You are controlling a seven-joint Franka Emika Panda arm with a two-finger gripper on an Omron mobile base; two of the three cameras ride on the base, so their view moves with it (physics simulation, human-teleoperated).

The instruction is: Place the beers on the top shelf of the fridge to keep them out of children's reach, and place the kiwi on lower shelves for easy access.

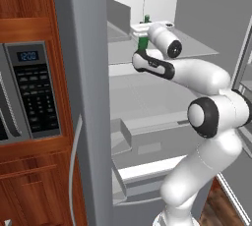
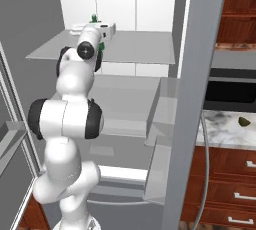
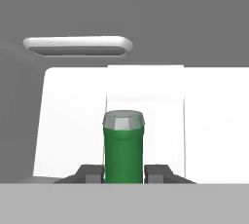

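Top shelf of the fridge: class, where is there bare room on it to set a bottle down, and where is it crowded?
The top shelf is bare on its right half, up to the fridge wall. Its left rear is crowded: the gripper, shut on a beer, hangs there. The shelf below is bare too.

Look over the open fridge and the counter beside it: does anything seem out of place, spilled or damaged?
Nothing looks spilled or damaged. The gripper holds a green beer bottle upright over the top shelf. The kiwi lies on the marble counter outside the fridge, not yet shelved.
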